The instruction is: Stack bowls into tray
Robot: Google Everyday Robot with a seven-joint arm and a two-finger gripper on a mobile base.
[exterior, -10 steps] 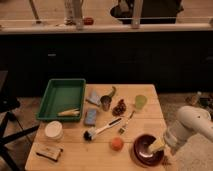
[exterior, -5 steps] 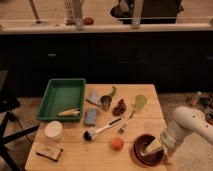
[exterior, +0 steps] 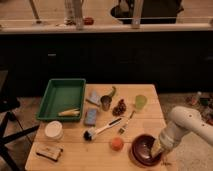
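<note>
Maroon bowl (exterior: 141,149) sits at the near right corner of the wooden table (exterior: 75,145), its rim close to the table's near edge and not far from the right edge. The gripper (exterior: 156,150) is down at the bowl's right rim, touching or just over it; whether it has hold of the bowl, I cannot tell. The white arm (exterior: 186,124) comes in from the right, off the table's side. Just left of the bowl lies the orange fruit (exterior: 116,144), nearly touching. Beyond that, a white-handled brush (exterior: 101,129) and a fork (exterior: 125,125) lie slantwise across the middle, between bowl and tray. The green tray (exterior: 51,95) is at the far left corner, well apart from the bowl, with one pale yellow item (exterior: 69,112) along its near wall and the rest of its floor bare. Beside the tray's right wall are two blue sponges (exterior: 92,116), then a metal cup (exterior: 105,103) and a yellow-green cup (exterior: 140,102) further right. A white round container (exterior: 53,130) stands just near of the tray. Bare wood runs along the near edge left of the fruit, up to a light block with black edges at the near left corner.
</note>
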